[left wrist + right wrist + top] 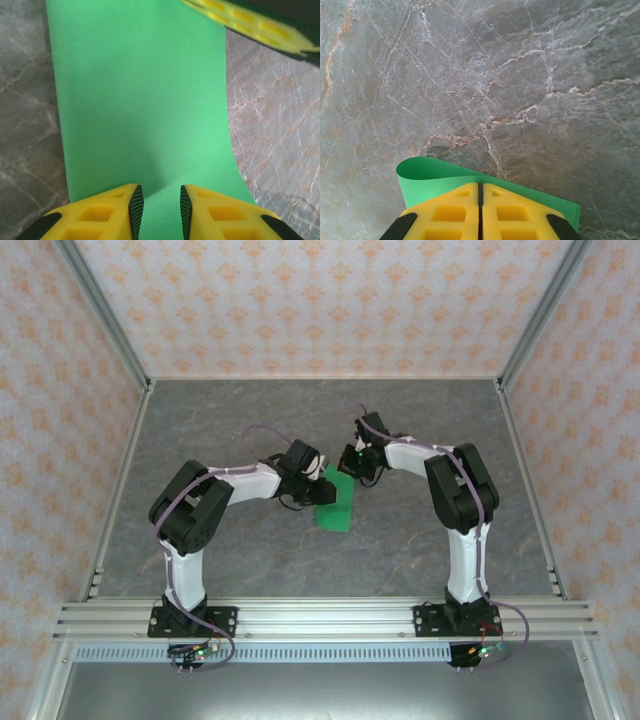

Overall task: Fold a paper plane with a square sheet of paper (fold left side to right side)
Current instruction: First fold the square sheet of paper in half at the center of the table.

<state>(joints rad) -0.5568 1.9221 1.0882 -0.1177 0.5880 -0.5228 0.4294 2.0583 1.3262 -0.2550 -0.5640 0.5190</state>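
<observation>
The square sheet of paper [335, 503] is bright green and lies on the table folded over on itself, as a tall narrow strip [145, 100]. My left gripper [161, 205] is open at the strip's left edge, its two yellow fingers low over the paper with green showing in the gap. In the top view it [318, 482] sits at the paper's upper left. My right gripper [480, 186] is shut, its closed fingertips resting on the doubled paper [427, 177], whose rounded fold loop bulges at the left. That gripper's fingers [250, 22] reach over the strip's far right corner.
The grey marbled table [250, 440] lies bare around the paper. Patterned walls and metal frame posts [110, 330] enclose it on three sides. An aluminium rail [320, 618] runs along the near edge by the arm bases.
</observation>
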